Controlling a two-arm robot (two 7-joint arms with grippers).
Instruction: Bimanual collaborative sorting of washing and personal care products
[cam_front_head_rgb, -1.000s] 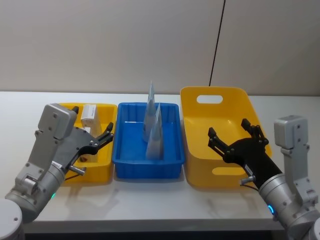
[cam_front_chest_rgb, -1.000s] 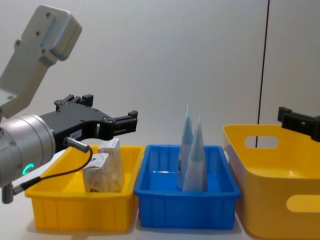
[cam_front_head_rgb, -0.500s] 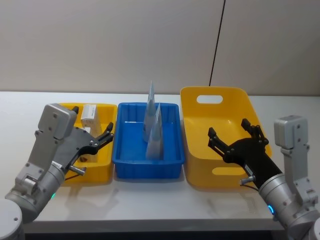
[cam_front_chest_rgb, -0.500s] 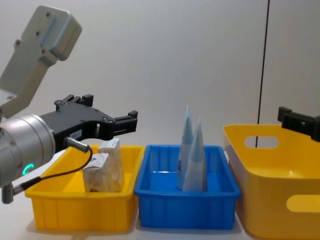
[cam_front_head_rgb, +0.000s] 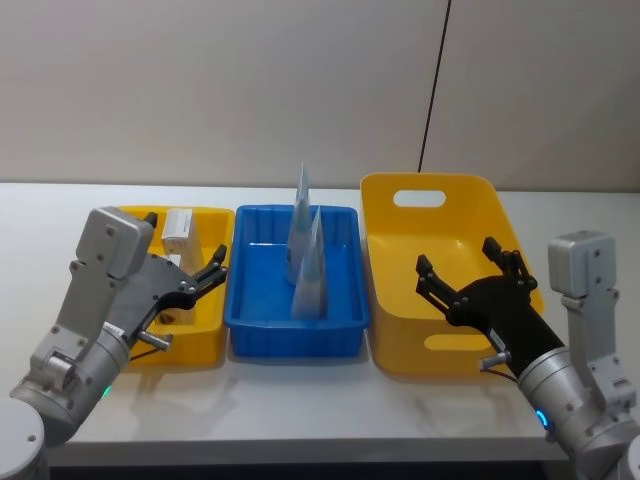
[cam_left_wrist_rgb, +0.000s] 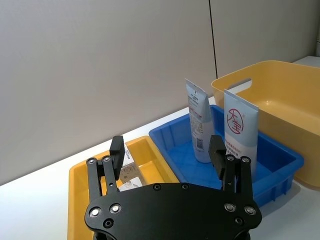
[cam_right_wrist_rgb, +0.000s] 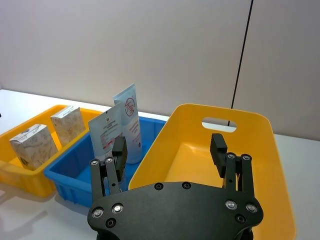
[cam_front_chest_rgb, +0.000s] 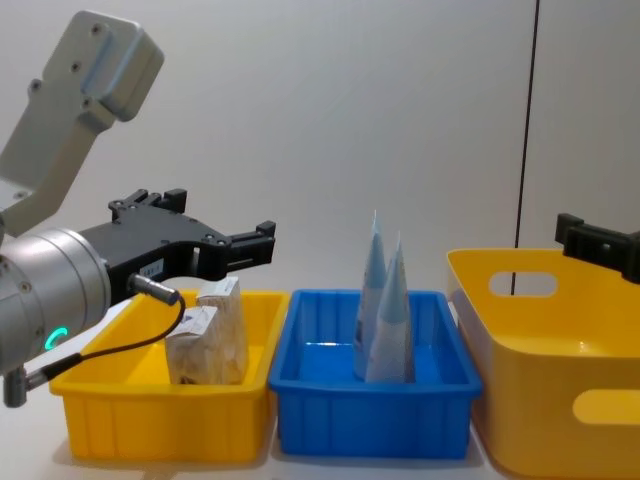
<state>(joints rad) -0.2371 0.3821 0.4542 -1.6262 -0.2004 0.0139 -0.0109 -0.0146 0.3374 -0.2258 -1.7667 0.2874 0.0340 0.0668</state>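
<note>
Robot lab, bare grey wall (cam_front_head_rgb: 200, 90), white table (cam_front_head_rgb: 300, 390), plastic bins (cam_front_head_rgb: 297, 343)

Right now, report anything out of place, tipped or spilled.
Nothing stands out. Two tubes stand upright in the blue bin; two packs sit in the small yellow bin. Left gripper and right gripper hover open.

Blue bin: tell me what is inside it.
A far tube and a near tube, both pale blue, stand upright in the blue bin. Nothing else shows on its floor; the patch just behind the tubes is covered.
</note>
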